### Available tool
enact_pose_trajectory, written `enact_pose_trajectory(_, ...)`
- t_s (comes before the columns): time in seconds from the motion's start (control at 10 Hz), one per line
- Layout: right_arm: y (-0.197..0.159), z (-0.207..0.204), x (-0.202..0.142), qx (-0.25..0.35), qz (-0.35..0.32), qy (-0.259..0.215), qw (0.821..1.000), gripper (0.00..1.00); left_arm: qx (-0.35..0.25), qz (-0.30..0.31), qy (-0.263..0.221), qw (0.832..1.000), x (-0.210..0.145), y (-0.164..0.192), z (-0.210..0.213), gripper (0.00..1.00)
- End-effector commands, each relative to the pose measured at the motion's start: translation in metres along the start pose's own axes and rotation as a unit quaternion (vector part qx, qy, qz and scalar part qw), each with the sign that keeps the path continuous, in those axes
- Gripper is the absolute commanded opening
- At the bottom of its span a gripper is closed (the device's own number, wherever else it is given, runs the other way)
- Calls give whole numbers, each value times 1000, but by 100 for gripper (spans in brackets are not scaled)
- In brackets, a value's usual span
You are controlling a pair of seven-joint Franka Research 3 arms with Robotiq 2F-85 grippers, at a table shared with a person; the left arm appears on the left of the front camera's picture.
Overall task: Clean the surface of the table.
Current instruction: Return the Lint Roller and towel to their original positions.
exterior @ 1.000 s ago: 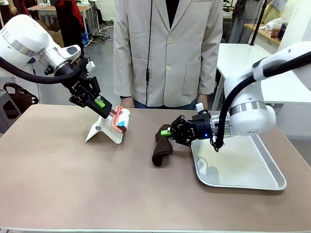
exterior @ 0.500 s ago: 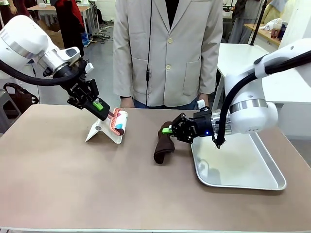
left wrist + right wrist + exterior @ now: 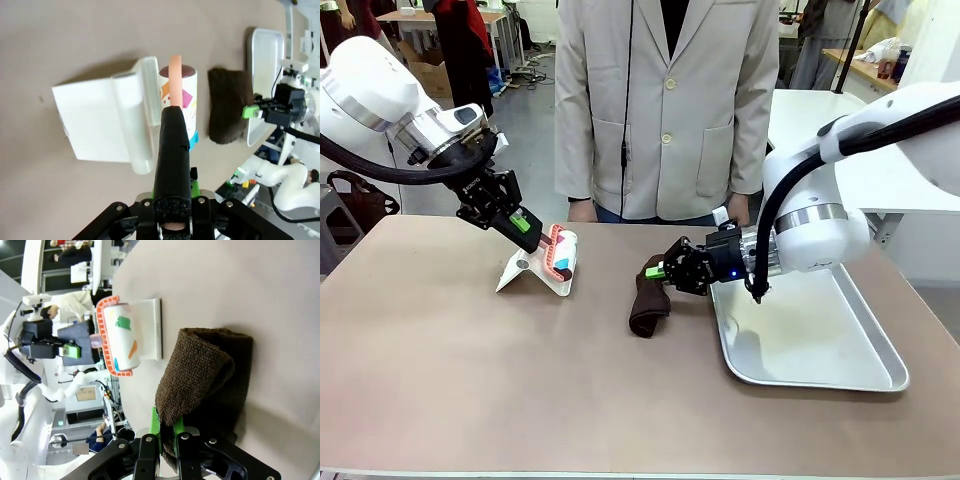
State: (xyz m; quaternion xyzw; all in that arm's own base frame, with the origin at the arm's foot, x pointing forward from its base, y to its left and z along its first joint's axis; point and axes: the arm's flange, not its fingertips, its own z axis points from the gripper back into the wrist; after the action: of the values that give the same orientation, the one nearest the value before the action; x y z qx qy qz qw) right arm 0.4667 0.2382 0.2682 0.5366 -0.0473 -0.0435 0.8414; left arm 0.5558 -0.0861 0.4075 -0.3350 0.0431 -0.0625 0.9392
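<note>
**Both arms loaded, cloth and roller in the grippers**

The counter (image 3: 470, 380) spans the front view, taupe top; most of the near half is bare.

Mid-counter: a dark brown cloth (image 3: 651, 296), folded, lower part lying on the top, upper end lifted. Right gripper (image 3: 663, 270) has its fingers clenched on that upper end; the right wrist view shows the green pads pinching the cloth (image 3: 200, 385) edge. Just right of the cloth is a silver tray (image 3: 880, 375), flat on the counter, apart from the cloth.

Left of centre: a white stand (image 3: 533, 271) sits on the counter, with a lint roller (image 3: 562, 254) held in the air close to it. The roller has an orange frame and colour-patched paper. Left gripper (image 3: 525, 222) has its fingers closed on the roller's orange handle (image 3: 172, 150); the handle runs up between them in the left wrist view, ending at the roller (image 3: 181, 95) beside the stand (image 3: 95, 122). The cloth (image 3: 230, 106) and tray (image 3: 265, 50) lie further along in that view.

A person in a pale jacket (image 3: 665, 100) stands at the far edge, hands near the counter's edge.
</note>
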Motion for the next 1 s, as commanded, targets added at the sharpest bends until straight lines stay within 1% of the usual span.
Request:
enact_pose_trajectory(0.0,1,-11,6,-7,1,-2,1000,11,10,5,-8,1000,-2,-4,-10,22)
enact_pose_trajectory(0.1,1,-11,6,-6,0,-6,1000,11,12,5,8,1000,0,-4,-11,22)
enact_pose_trajectory(0.4,0,-14,6,-4,-2,-5,1000,11,25,14,20,999,5,-7,-16,22)
enact_pose_trajectory(0.6,-3,-13,8,3,-12,-7,1000,11,43,18,24,999,9,-9,-16,22)
enact_pose_trajectory(0.9,-6,-13,8,7,-19,-4,1000,11,58,9,34,998,13,-9,-20,22)
